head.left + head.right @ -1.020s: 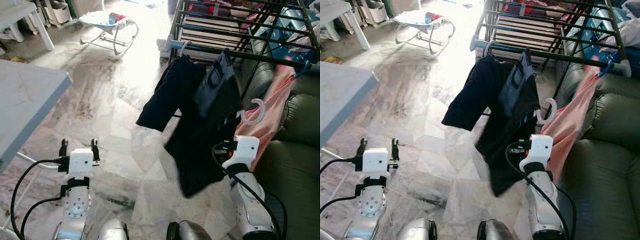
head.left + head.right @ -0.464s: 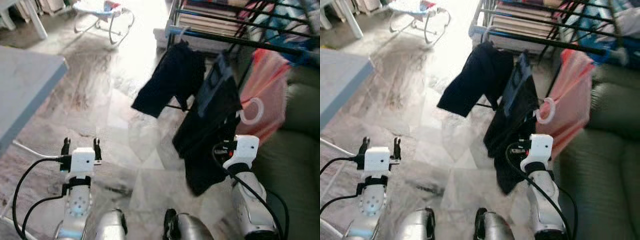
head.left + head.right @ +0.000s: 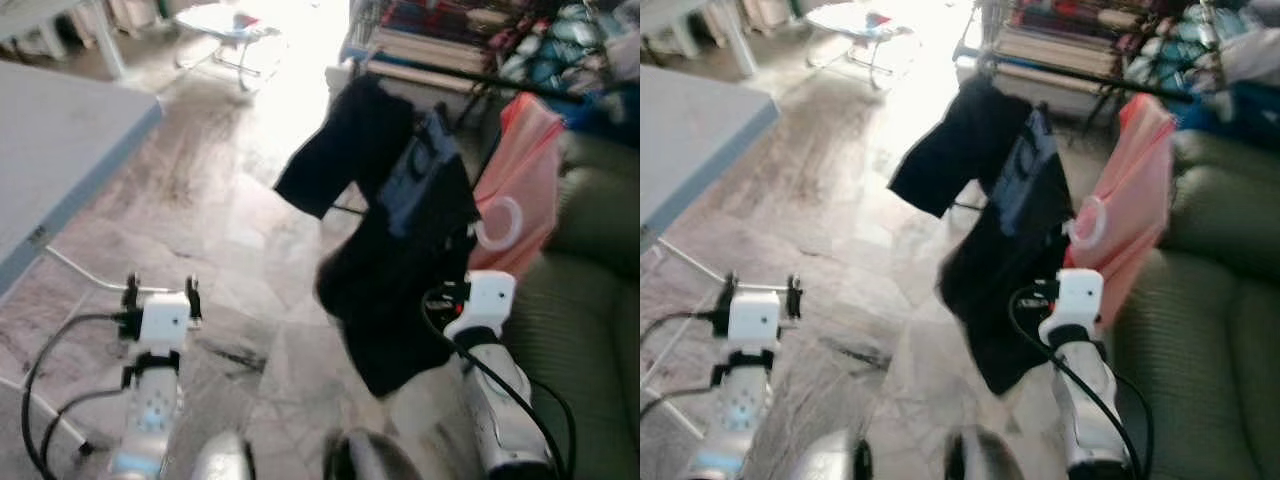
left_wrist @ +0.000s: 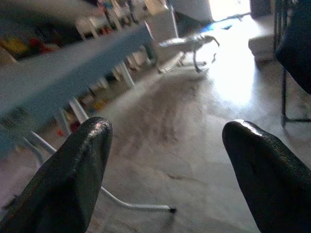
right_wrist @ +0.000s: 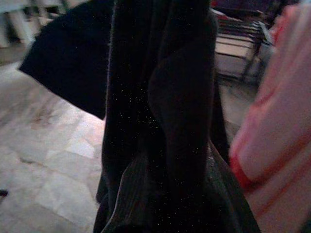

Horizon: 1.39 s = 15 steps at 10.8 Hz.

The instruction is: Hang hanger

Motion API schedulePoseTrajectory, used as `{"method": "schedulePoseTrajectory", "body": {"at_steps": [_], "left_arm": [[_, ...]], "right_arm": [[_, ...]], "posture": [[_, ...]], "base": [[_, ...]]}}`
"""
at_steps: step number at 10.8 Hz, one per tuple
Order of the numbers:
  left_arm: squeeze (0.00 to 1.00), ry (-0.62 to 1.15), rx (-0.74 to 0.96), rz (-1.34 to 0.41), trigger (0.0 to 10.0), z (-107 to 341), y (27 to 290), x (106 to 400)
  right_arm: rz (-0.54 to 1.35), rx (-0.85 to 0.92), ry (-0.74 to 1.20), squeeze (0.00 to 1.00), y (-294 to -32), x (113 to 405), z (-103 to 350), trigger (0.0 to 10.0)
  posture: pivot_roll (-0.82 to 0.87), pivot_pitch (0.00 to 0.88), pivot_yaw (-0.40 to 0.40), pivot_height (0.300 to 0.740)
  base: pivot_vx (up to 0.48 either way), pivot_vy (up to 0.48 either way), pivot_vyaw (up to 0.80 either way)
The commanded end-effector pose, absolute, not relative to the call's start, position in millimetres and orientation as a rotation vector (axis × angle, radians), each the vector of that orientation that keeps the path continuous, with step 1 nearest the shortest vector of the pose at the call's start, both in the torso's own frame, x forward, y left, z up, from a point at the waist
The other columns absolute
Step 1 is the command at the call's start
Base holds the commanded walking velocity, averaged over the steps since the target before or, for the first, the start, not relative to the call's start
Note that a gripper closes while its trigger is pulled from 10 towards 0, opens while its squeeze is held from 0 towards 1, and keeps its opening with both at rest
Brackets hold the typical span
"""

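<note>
A pale pink hanger hook (image 3: 498,222) sticks up just above my right gripper (image 3: 463,266), which is raised at chest height on the right. A dark garment (image 3: 395,285) hangs from that hanger and drapes over the gripper's fingers, hiding them; in the right wrist view the same dark cloth (image 5: 160,121) lies close across the lens. The gripper is shut on the hanger. Beyond it stands a black drying rack (image 3: 470,82) with a black shirt (image 3: 345,150) and a pink garment (image 3: 528,165) hung on its front bar. My left gripper (image 3: 160,288) is held low on the left, open and holding nothing.
A dark green sofa (image 3: 590,300) runs along the right under the rack. A grey table (image 3: 55,150) with white legs stands on the left. A baby bouncer (image 3: 225,22) sits far back on the marble floor (image 3: 220,200).
The whole picture has shifted and blurred, so the camera moved. The dark garment on the hanger has swung a little to the left. Both grippers have shifted a little.
</note>
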<state>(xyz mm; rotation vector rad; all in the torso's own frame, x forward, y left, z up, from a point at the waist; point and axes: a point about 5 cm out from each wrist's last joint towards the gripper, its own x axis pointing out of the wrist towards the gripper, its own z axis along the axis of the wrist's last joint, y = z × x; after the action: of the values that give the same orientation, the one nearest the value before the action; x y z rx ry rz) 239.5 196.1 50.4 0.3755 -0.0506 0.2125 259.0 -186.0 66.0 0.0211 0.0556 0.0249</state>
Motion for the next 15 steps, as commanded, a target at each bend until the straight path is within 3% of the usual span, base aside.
{"method": "schedulePoseTrajectory", "body": {"at_steps": [1, 7, 11, 15], "left_arm": [[0.0, -0.012, 0.376, 0.215, 10.0, 42, 194, 235], [0.0, -0.044, 0.395, 0.174, 10.0, 49, 191, 240], [0.0, -0.017, 0.103, 0.051, 10.0, 56, 180, 250], [0.0, -0.048, 0.137, 0.04, 10.0, 80, 177, 251]], "right_arm": [[0.046, 0.0, -0.024, 0.0, -183, 266, 82, 10.0], [0.123, -0.035, -0.005, 0.0, -178, 269, 78, 10.0], [0.146, -0.06, 0.004, 0.0, -181, 272, 77, 10.0], [0.151, -0.073, -0.004, 0.0, -182, 272, 77, 10.0]], "posture": [[-0.03, 0.111, -0.053, 0.74], [-0.02, 0.128, -0.055, 0.74], [-0.02, 0.13, -0.058, 0.74], [-0.01, 0.136, -0.06, 0.74]], "base": [[0.0, 0.0, 0.8], [0.0, 0.0, 0.8], [0.0, 0.0, 0.8], [0.0, 0.0, 0.8]]}}
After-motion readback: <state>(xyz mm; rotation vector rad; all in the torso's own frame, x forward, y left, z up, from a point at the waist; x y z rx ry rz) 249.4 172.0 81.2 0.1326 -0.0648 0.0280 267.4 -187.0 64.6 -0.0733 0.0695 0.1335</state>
